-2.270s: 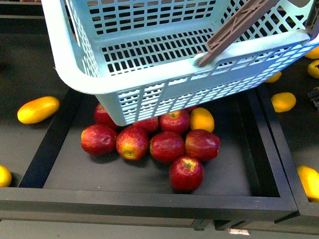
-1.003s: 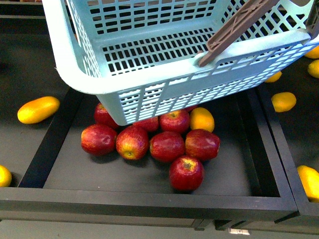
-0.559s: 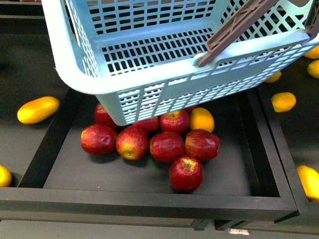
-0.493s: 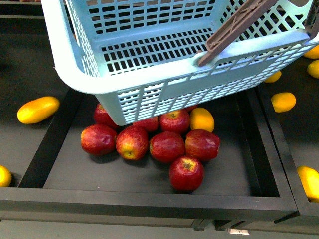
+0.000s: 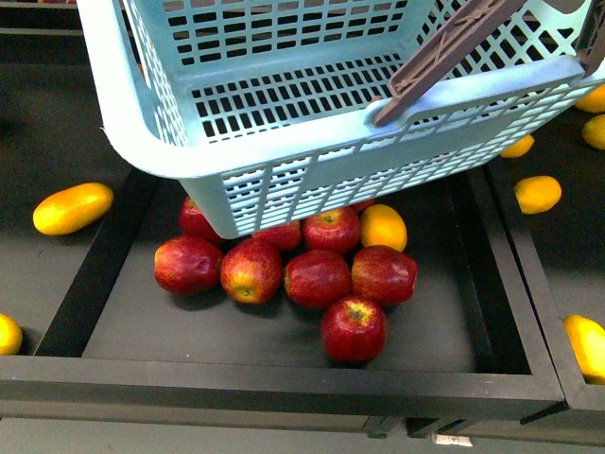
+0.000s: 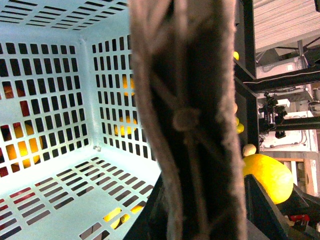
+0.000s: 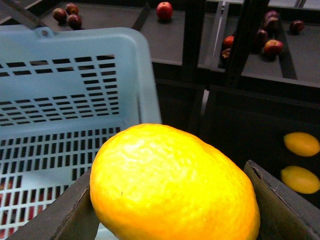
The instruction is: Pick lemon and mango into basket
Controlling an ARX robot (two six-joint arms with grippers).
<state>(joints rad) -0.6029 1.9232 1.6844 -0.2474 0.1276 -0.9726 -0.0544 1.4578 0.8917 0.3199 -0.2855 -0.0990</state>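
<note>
The light turquoise basket (image 5: 284, 151) hangs tilted above a bin of apples, and nothing lies on its slotted floor (image 6: 55, 190). My left gripper (image 6: 195, 220) is shut on the basket's brown ribbed handle (image 6: 185, 115), which fills the left wrist view. My right gripper (image 7: 175, 215) is shut on the lemon (image 7: 175, 185), a large bright yellow fruit between dark fingers (image 7: 280, 205). The lemon sits just outside the basket's rim (image 7: 145, 75). A long yellow-orange mango (image 5: 73, 208) lies in the left-hand bin. Neither gripper shows clearly in the front view.
Several red apples (image 5: 317, 279) and one yellow fruit (image 5: 383, 227) lie in the black middle bin (image 5: 284, 388) under the basket. More yellow fruits (image 5: 537, 193) lie in the right bin, and one (image 5: 8, 334) sits at the left edge. Black dividers separate the bins.
The basket has crept very slightly up and left. A dark part at the right edge of the front view has left the picture. The fruit in the bins has not moved.
</note>
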